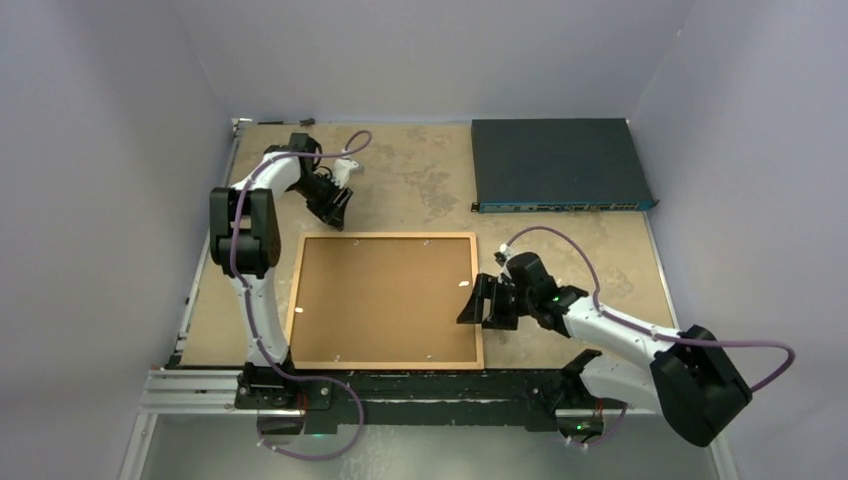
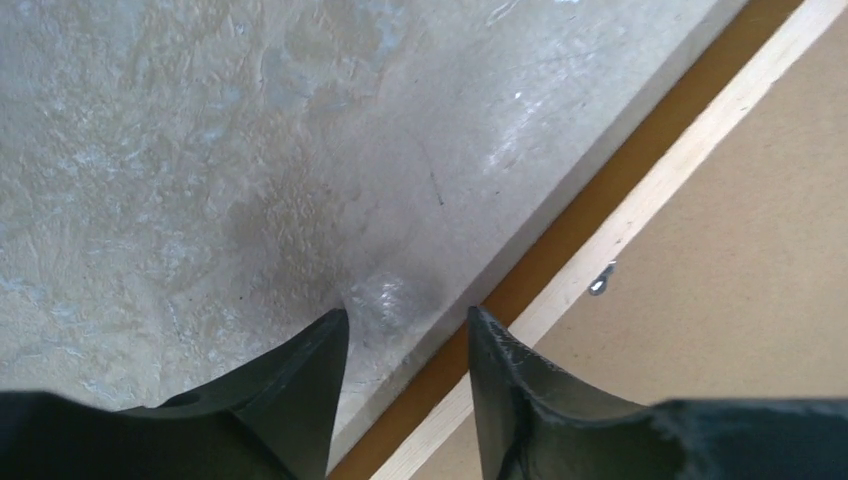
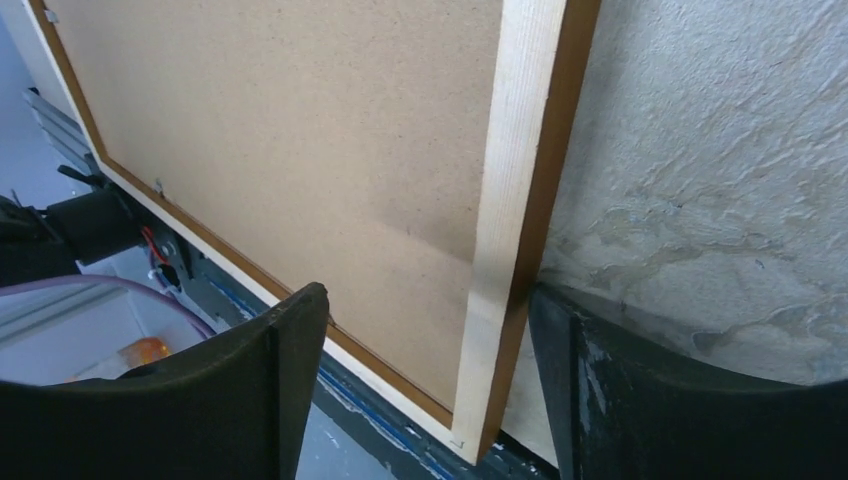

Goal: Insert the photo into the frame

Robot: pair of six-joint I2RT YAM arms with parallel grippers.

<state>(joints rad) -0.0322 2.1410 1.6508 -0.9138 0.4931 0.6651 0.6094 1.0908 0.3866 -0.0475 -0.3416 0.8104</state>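
We're seeing the frame [image 1: 390,236] lying flat, back up, at the near edge of the surface [image 1: 420,170], with the backing board [image 1: 385,300] sitting inside its rails. Right hand [image 3: 430,300] is sitting at the frame's right rail, toward the near corner, and straddling it. One finger [image 3: 270,340] is hanging over the board; the other [image 3: 590,340] is sitting on the outer side, right against the rail's edge. The hand is standing wide, with the inner finger well off the rail, so it isn't gripping anything. Left hand [image 2: 408,318] is hovering just past the far rail, near the far-left corner. Its fingers are standing at a moderate gap with nothing between them, one over bare surface, the other at the frame's outer edge. We can't tell if they're touching down. Blue box [image 1: 555,160] is lying at the far right, well apart from the frame.
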